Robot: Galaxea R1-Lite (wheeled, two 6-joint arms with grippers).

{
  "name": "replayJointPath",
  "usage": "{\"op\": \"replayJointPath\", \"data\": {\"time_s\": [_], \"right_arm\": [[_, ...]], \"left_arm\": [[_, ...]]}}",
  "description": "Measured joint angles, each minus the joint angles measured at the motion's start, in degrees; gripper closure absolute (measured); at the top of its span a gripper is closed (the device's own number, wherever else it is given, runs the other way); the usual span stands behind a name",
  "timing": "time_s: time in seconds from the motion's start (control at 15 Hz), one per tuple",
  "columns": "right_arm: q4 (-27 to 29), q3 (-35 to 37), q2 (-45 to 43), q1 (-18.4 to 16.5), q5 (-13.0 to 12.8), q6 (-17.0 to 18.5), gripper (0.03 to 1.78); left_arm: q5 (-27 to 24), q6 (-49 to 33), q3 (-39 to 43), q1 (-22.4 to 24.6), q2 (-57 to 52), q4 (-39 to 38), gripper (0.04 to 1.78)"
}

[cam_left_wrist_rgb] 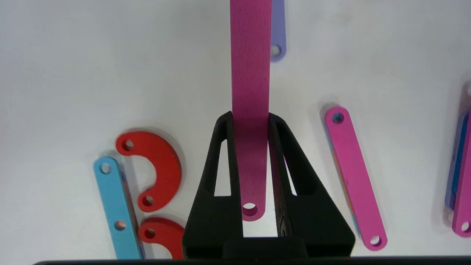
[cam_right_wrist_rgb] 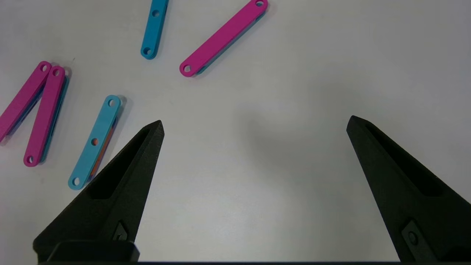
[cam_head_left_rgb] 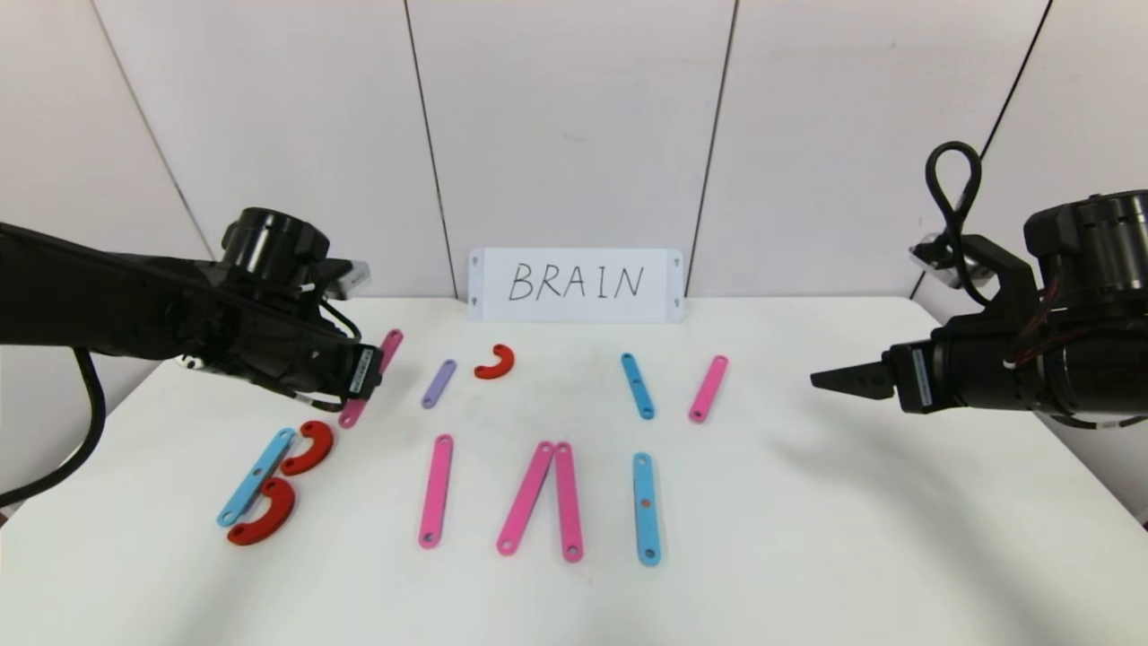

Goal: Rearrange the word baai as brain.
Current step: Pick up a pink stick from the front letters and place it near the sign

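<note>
Left of centre in the head view, the left gripper (cam_left_wrist_rgb: 250,154) pinches a pink bar (cam_left_wrist_rgb: 250,73), likely for the R; the right gripper (cam_right_wrist_rgb: 254,147) waits spread above the desk (cam_head_left_rgb: 807,538)

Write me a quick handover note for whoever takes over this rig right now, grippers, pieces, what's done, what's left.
Left gripper: shut on a pink bar, over the table's far left.
Right gripper: open, empty, hovering at the right side.
Pieces: B (blue bar with two red curves) at near left; then a pink bar, a pink inverted V, a blue bar. Behind: purple bar, red curve, blue and pink bars.
Done: B stands.
Left: build R, finish A, build N, per the BRAIN card.
</note>
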Motion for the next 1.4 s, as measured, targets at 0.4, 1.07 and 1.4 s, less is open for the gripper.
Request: {"op": "replayJointPath", "data": {"time_s": [0.4,1.07,1.4], "right_arm": [[0.0,0.0,0.0,0.0,0.2,0.1,0.07],[0.0,0.1,0.4,0.0,0.2,0.1,0.07],[0.0,0.2,0.5,0.0,0.2,0.0,0.07]], "left_arm": [[1.9,0.1,-16.5,5.4,9.0,5.0,1.54],[2.1,-3.2,-33.4,9.3,25.7,10.4,1.54],[2.1,-3.5,-34.3,9.4,27.8,10.3,1.48]]}}
